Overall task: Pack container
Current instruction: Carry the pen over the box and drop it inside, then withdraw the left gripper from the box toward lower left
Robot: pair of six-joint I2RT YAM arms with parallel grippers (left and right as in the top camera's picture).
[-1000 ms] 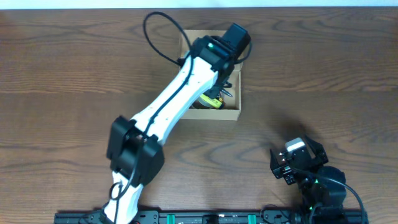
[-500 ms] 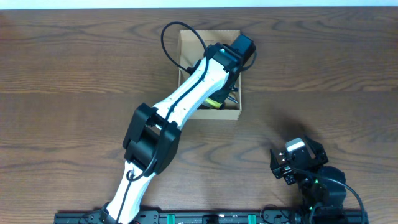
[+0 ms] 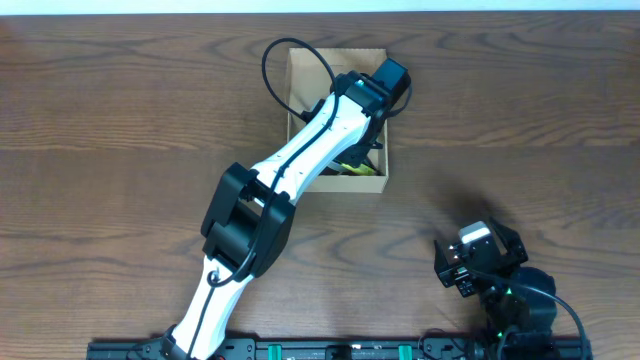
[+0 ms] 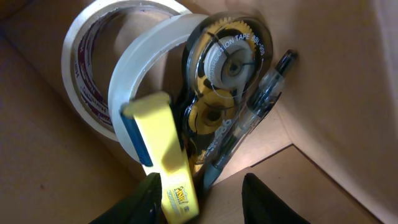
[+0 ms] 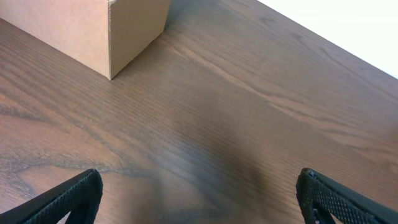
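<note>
The container [image 3: 336,57], a light-tan cardboard box, stands open at the table's far middle. My left arm reaches down into it, and my left gripper [image 3: 366,152] is low at its right side. In the left wrist view, two tape rolls [image 4: 99,81], a clear correction-tape dispenser [image 4: 227,81], a pen [image 4: 261,99] and a yellow marker [image 4: 165,155] lean in a corner of the container [image 4: 348,74]. My left gripper [image 4: 205,208] is open: the marker touches only the left finger [image 4: 146,199], with a gap to the right one. My right gripper [image 3: 480,258] stands open over bare wood.
The right wrist view shows a corner of the box [image 5: 124,31] far ahead on the brown wooden table [image 5: 236,124], with nothing between the wide fingers [image 5: 62,199]. The table's white far edge [image 3: 320,5] runs just behind the box.
My left arm has pushed further right and deeper into the box. Its jaws have parted and let go of the yellow marker. My right arm has not moved.
</note>
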